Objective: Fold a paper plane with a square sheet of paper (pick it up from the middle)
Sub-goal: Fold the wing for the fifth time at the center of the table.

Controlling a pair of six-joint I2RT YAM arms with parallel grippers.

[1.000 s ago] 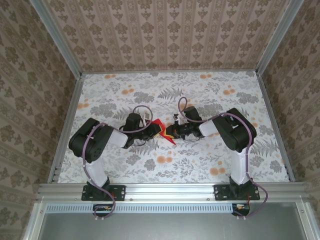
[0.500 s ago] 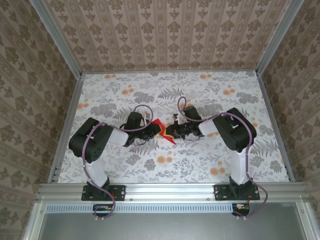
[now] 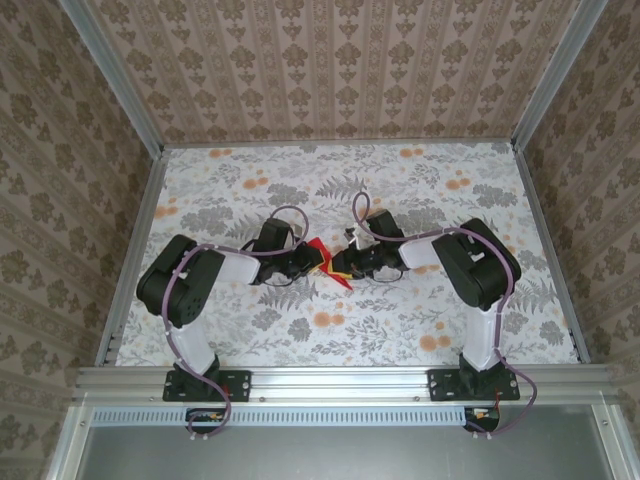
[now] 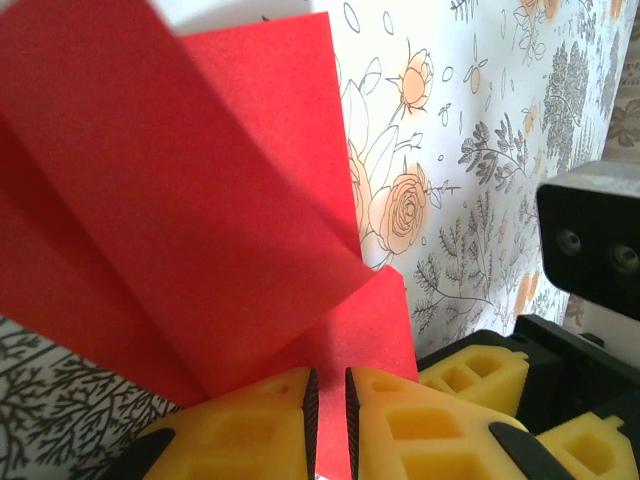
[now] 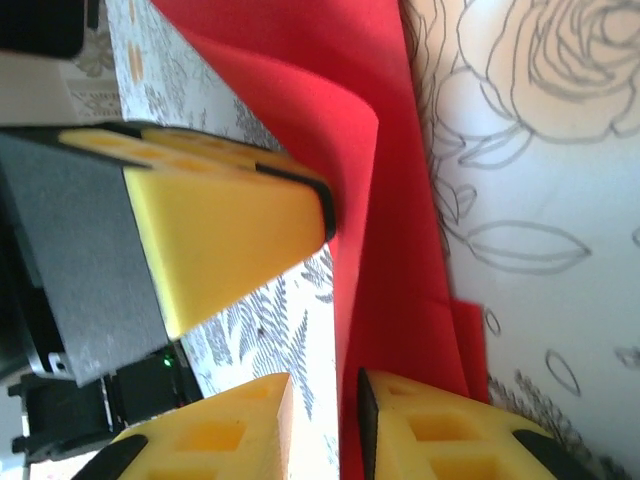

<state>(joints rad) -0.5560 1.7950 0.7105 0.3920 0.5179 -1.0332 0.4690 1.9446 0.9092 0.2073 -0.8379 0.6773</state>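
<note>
Creases already run through the square sheet of paper (image 3: 322, 255), which is no longer a flat square. In the left wrist view it shows as overlapping red flaps (image 4: 200, 220) fanning up from a pinched base. In the right wrist view it is a curled, layered strip (image 5: 400, 230) with a folded corner lying on the flowered print. It sits near the middle of the surface (image 3: 420, 330), lifted partly off it between the two arms. The left tool (image 4: 328, 400) is closed on the paper's lower edge, its yellow pads (image 4: 420, 410) nearly meeting with only the red layers between them. The right tool (image 5: 325, 425), just beside it, stands slightly open. The paper's edge passes through the gap and leans on one pad (image 5: 430, 430) without being pinched. My reading is that the early folds are made, but nothing resembles a narrow pointed dart. The wing folds, a sharp nose and firm pressing of the creases seem to remain, so the task looks roughly midway at best.
</note>
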